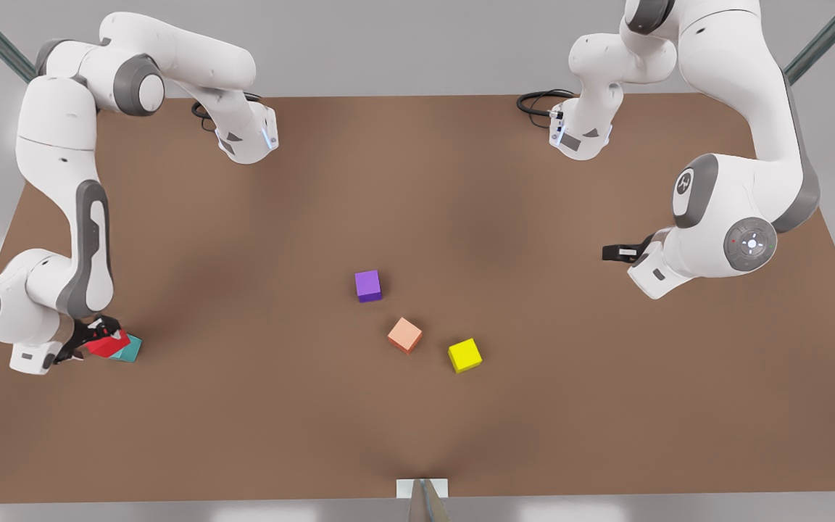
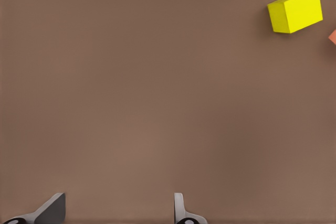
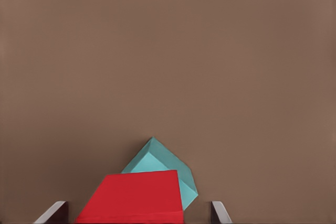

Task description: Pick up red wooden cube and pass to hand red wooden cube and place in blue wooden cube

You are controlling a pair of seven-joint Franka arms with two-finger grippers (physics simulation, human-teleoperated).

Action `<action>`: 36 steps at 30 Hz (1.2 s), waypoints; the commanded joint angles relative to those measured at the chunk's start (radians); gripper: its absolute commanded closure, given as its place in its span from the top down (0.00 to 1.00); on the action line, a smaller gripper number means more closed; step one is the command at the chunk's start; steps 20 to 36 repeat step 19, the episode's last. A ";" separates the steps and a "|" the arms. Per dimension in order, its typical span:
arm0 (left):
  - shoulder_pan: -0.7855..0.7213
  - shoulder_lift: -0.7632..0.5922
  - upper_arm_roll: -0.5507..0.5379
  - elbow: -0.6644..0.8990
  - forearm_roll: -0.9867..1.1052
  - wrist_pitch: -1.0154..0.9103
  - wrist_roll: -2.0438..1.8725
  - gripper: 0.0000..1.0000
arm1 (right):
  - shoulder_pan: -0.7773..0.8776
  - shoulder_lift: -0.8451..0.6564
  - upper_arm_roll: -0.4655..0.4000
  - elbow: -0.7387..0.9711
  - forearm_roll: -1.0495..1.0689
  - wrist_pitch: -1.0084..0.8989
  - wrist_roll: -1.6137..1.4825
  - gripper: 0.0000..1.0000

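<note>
Right wrist view: right pincer [image 3: 139,211] spread around red wooden cube [image 3: 134,198], tilted on blue wooden cube [image 3: 163,166], seemingly for stacking, at front view's near left. Left pincer [image 2: 118,208] wide, empty, waiting at front view's right above the table [image 1: 417,181].

Even, soft overhead light on the brown table [image 1: 417,181]; faint diffuse shadows, no glare, crisp renders.

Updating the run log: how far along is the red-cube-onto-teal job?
Done, apparently: pickup and handover, since the red cube is at the right gripper, on the front view's left. In hand: placing; the cube lies tilted on the teal cube, between open fingers with gaps either side. Left: backing away, perhaps squaring it. The left gripper waits open over bare table.
</note>
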 commanded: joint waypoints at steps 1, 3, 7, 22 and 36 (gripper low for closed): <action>0.001 -0.001 0.000 0.000 0.001 0.000 -0.008 1.00 | 0.003 -0.029 0.007 0.016 0.040 -0.097 0.026 1.00; 0.001 -0.001 0.000 0.000 0.001 0.000 -0.008 1.00 | 0.040 -0.085 0.012 0.047 0.077 -0.178 0.041 1.00; -0.001 -0.001 0.000 0.003 0.000 -0.002 -0.008 1.00 | 0.377 -0.096 0.013 0.259 0.065 -0.628 1.076 1.00; 0.001 -0.003 0.001 0.005 0.000 -0.003 -0.003 1.00 | 0.153 -0.538 0.231 -0.010 -0.091 -0.700 1.222 1.00; 0.001 -0.003 0.001 0.005 0.000 -0.003 -0.003 1.00 | 0.153 -0.538 0.231 -0.010 -0.091 -0.700 1.222 1.00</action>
